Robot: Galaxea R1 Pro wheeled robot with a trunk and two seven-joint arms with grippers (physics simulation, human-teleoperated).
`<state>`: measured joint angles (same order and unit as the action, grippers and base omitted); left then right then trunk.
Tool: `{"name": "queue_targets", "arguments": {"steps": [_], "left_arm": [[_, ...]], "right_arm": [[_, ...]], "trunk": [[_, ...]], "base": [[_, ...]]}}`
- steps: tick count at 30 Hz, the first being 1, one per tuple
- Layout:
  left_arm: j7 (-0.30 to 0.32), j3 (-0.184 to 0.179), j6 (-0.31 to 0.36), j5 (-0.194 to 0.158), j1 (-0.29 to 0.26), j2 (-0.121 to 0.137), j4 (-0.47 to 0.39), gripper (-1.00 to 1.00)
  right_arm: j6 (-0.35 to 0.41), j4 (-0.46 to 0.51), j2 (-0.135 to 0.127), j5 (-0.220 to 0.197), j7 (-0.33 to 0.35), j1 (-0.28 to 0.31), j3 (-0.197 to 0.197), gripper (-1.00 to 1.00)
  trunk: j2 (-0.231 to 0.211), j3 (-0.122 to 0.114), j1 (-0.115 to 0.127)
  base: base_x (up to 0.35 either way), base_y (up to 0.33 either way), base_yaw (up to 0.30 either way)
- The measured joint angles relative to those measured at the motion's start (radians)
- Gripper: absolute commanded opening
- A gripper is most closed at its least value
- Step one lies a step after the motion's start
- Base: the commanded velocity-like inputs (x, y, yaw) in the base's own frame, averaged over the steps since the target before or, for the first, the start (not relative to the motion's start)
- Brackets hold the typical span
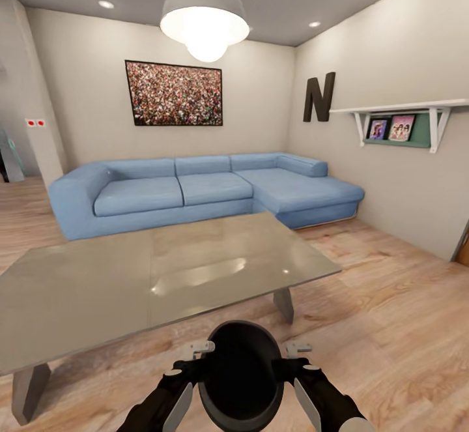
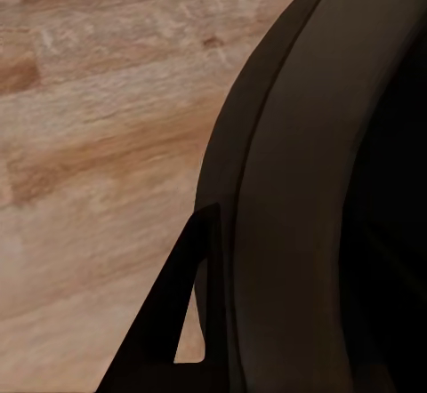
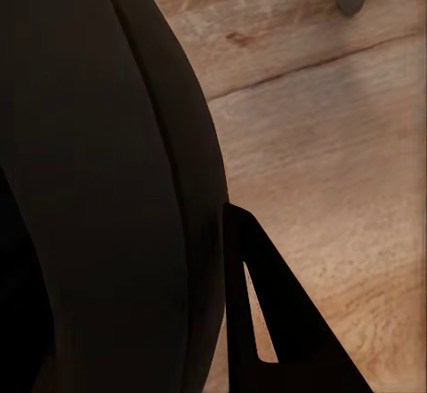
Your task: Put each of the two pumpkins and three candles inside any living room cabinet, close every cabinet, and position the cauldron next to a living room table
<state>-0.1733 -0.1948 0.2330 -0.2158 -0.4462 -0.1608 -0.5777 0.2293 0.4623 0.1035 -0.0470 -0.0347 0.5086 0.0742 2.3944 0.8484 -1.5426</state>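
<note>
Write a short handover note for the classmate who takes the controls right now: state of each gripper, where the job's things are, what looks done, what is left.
Left gripper and right gripper: each pressed against one side of the black cauldron, which sits between them in front of the robot; whether the fingers are clamped shut cannot be told.
Cauldron: over the wooden floor, on the near side of the grey coffee table, close to its edge. Whether it rests on the floor is unclear.
Table top is bare.
Left: set the cauldron down beside the table and let go. Then check the pumpkins, candles and cabinet.
</note>
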Motion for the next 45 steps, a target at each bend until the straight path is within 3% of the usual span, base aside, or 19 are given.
{"name": "queue_targets", "arguments": {"steps": [19, 45], "left_arm": [[0.000, 0.001, 0.000, -0.001, 0.000, 0.000, 0.000, -1.00], [0.000, 0.000, -0.001, 0.001, 0.000, 0.000, -0.001, -1.00]], "right_arm": [[0.000, 0.000, 0.000, 0.002, 0.001, 0.000, -0.001, -1.00], [-0.004, -0.001, 0.000, 0.002, 0.002, 0.000, -0.002, -1.00]], "trunk": [[0.000, -0.020, 0.000], [0.000, -0.022, 0.000]], "base": [[0.008, -0.010, 0.195], [-0.046, 0.000, 0.014]]}}
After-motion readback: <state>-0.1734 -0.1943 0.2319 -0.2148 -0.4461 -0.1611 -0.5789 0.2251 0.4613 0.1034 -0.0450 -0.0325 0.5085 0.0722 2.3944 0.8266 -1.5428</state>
